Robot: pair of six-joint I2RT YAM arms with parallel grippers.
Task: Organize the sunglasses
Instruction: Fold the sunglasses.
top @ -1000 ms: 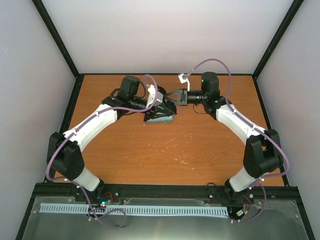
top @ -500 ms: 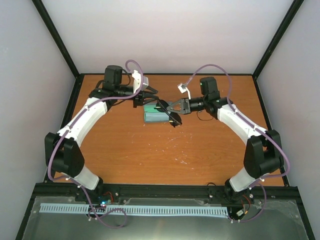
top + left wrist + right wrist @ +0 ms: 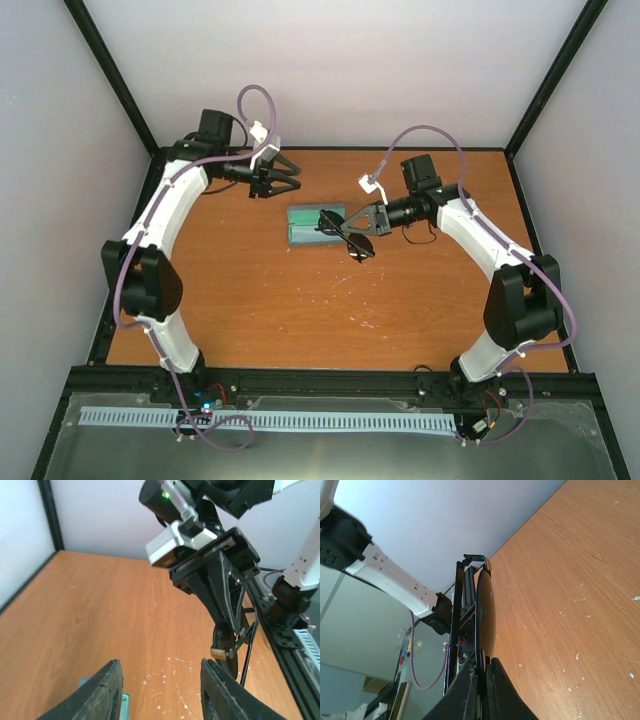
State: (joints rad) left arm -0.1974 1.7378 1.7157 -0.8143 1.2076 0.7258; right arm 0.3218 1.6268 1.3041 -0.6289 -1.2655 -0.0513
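Sunglasses [image 3: 358, 246] above scuffed orange tabletop [image 3: 250, 290], pale walls [image 3: 330, 70] around.

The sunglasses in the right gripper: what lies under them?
Under the sunglasses, held by the right gripper, lie the right end of the case and bare table. One lens covers part of that end.

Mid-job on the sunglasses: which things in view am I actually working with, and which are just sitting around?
In the job:
- sunglasses, clamped in the right gripper
- case, on the table by them, probably where they go

Just there:
- left gripper, open and empty, off to the left of the sunglasses
- table, with white scuffs
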